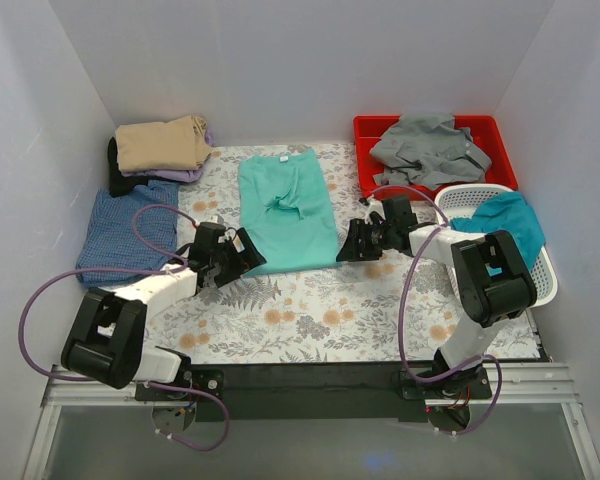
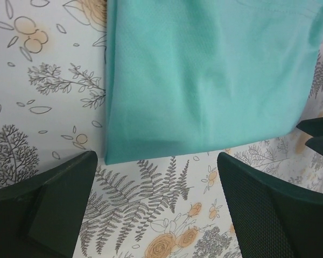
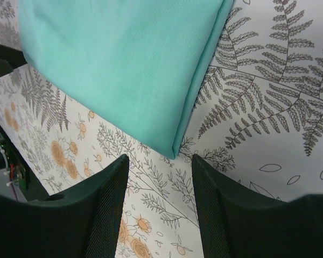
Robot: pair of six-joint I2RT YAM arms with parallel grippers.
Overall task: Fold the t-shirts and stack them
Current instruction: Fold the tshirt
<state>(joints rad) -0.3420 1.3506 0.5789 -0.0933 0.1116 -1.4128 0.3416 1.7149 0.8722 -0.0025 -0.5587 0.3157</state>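
hovering at folded mint t-shirt [image 1: 285, 205] near corners | left gripper [image 1: 242, 252] spread, empty | right gripper [image 1: 352, 243] spread, empty

Plain white walls [image 1: 280, 60] — fern-and-flower tablecloth [image 1: 310, 310] below, evenly lit

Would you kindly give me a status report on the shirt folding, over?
Left gripper, right gripper open, empty, at near corners of the mint green t-shirt. Shirt folded lengthwise, lying on the table. Nothing blocking its hem.
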